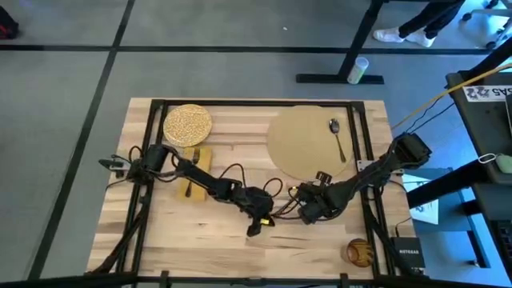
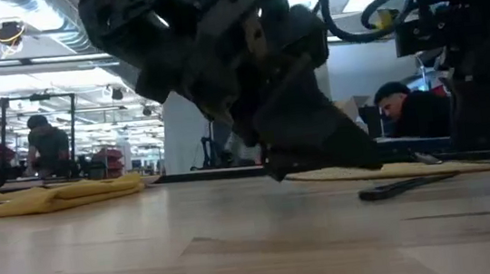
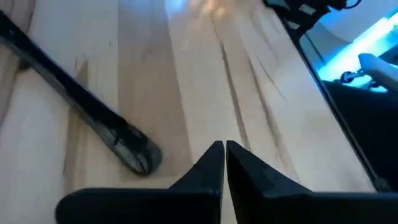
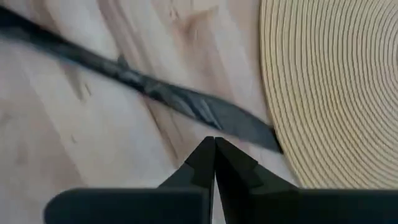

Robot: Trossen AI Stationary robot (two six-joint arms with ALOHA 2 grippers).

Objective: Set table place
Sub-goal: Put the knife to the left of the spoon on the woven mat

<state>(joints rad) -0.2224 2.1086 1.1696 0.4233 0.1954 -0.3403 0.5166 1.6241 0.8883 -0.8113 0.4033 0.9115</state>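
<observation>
Place mat (image 1: 308,144) far-right on table (image 1: 216,232) | both grippers (image 1: 308,210) (image 1: 258,224) pinched closed, empty, near mat's front edge | knife (image 4: 186,106) beside mat | we should open wide, straddle its handle squarely.

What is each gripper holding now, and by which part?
Nothing. The left gripper and the right gripper are both shut and empty over the table; a dark utensil lies loose beside the round mat.

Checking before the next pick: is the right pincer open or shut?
Shut and empty. In the right wrist view the right pincer has its tips touching, above a dark knife lying on the table.
</observation>
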